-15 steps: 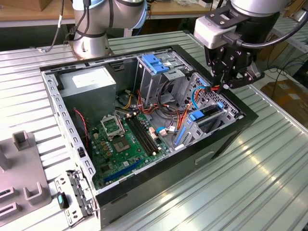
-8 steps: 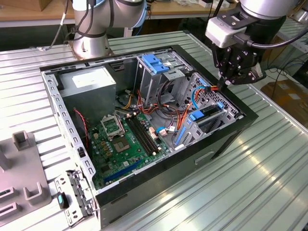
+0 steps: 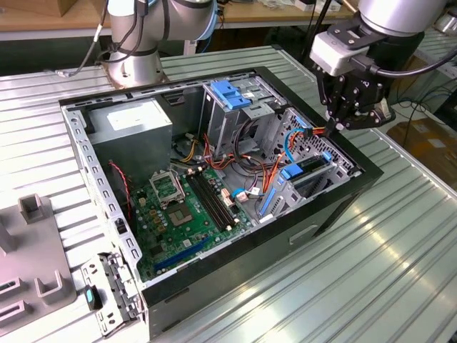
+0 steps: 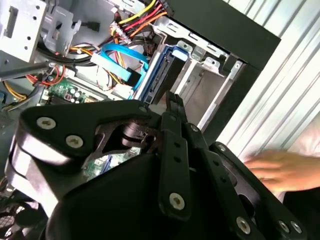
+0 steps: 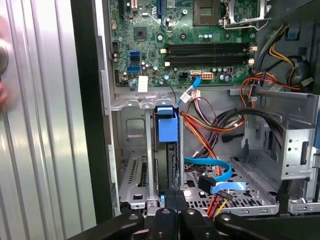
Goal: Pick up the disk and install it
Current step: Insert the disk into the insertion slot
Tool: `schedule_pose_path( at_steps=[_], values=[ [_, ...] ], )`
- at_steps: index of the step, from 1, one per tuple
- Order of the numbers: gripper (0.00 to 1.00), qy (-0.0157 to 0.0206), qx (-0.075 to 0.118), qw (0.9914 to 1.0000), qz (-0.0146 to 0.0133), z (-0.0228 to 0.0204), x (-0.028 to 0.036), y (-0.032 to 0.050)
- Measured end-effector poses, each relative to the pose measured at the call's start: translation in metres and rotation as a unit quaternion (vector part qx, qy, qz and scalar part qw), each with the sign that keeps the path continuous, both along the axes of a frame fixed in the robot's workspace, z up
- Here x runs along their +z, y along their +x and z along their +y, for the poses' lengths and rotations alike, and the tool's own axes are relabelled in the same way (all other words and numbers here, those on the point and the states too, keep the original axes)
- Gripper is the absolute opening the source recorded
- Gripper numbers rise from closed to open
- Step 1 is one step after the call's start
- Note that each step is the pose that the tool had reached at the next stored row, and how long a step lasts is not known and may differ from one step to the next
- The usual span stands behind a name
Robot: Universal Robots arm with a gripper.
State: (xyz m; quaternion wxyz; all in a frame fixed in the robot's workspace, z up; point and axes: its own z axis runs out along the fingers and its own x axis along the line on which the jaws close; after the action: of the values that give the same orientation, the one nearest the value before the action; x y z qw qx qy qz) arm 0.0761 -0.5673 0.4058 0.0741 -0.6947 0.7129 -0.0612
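The disk (image 3: 312, 168) stands on edge in a drive bay at the front corner of the open computer case (image 3: 335, 207), on the exterior view's right. Blue rails run along its sides, and a blue tab (image 5: 167, 128) caps its inner end. In both wrist views the disk shows as a dark slab between the bay's metal walls (image 5: 166, 165) (image 4: 161, 82). My gripper (image 3: 340, 126) hangs just above that bay, shut with nothing between its fingers (image 5: 172, 197). I cannot tell whether the fingertips (image 4: 173, 102) touch the disk.
A grey power-supply box (image 3: 132, 125), a blue-topped drive cage (image 3: 232, 93) and the green motherboard (image 3: 189, 207) sit inside the case. Blue and orange cables (image 5: 215, 175) lie beside the bay. A blurred hand (image 4: 280, 167) is outside the case wall. A second arm's base (image 3: 136, 50) stands behind.
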Motion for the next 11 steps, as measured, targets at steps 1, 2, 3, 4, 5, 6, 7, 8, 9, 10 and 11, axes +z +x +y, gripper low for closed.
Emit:
schedule_pose_path(
  at_steps=[1, 2, 3, 4, 5, 6, 7, 8, 9, 10, 11],
  values=[
    [0.11, 0.0001, 0.0, 1.0, 0.0013, 0.0, -0.0014, 0.0],
    [0.11, 0.0001, 0.0, 0.99999, 0.0035, 0.0, -0.0022, 0.0],
    [0.11, -0.0001, 0.0, 0.99997, 0.0073, 0.0, -0.0028, -0.0001],
    [0.11, -0.0001, 0.0, 0.99992, 0.0123, 0.0001, -0.0033, -0.0003],
    [0.11, 0.0, 0.0, 0.99985, 0.0174, 0.0001, -0.0039, -0.0005],
    [0.11, 0.0, 0.0, 0.99974, 0.0226, 0.0, -0.0046, -0.0005],
    [0.11, 0.0, -0.001, 0.99963, 0.0271, 0.0, -0.0053, -0.0005],
    [0.11, 0.0, -0.002, 0.9995, 0.0314, 0.0, -0.0065, -0.0005],
    [0.11, 0.0001, -0.003, 0.99942, 0.034, 0.0, -0.0078, -0.0005],
    [0.11, 0.0001, -0.005, 0.99932, 0.0364, 0.0, -0.0091, -0.0005],
    [0.11, 0.0001, -0.007, 0.99922, 0.0387, 0.0, -0.0104, -0.0005]
  ],
)
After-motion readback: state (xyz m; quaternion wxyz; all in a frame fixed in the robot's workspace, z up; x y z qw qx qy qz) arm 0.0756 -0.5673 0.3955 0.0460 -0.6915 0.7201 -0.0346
